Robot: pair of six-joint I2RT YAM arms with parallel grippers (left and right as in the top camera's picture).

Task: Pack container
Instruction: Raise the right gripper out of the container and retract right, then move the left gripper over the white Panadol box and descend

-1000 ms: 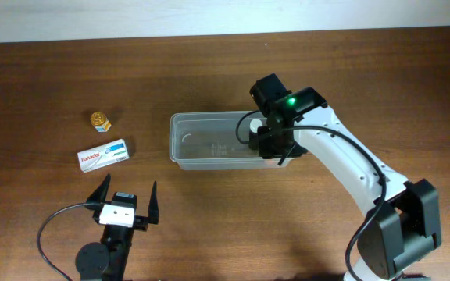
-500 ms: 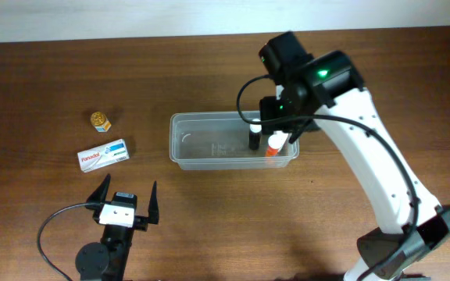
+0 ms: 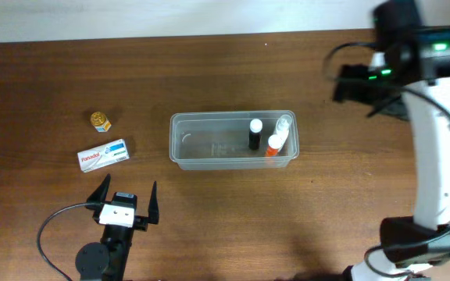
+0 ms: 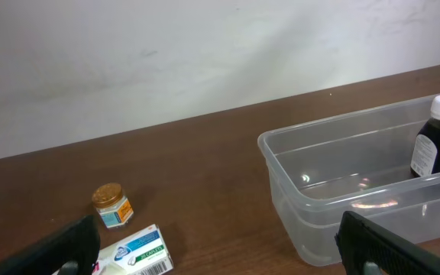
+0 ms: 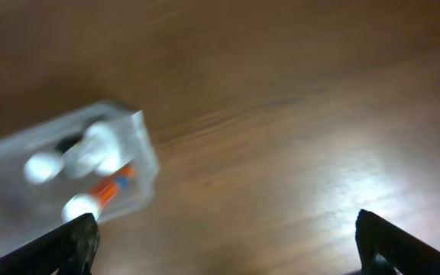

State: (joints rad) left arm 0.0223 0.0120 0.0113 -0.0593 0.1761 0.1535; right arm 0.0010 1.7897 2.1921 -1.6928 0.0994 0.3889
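Note:
The container (image 3: 201,148), a clear plastic tub, lies mid-table. At its right end are a dark bottle (image 3: 255,135), an orange bottle (image 3: 273,146) and a pale bottle (image 3: 284,125). My right gripper (image 3: 348,84) hangs high at the back right, well clear of the tub. In the blurred right wrist view it is open (image 5: 224,244) and holds nothing, with the container (image 5: 140,137) at the left. My left gripper (image 3: 130,187) rests open near the front edge. Between its fingers (image 4: 220,252) is bare wood, and the tub's wall (image 4: 281,164) is ahead to the right.
A white medicine box (image 3: 104,155) and a small gold-lidded jar (image 3: 100,120) sit on the brown wood left of the tub, also in the left wrist view as the box (image 4: 140,250) and jar (image 4: 111,205). A pale wall runs along the table's far edge.
My right gripper opened at the container's right end, then rose and swung away to the back right, leaving the bottles inside. The left arm stayed still.

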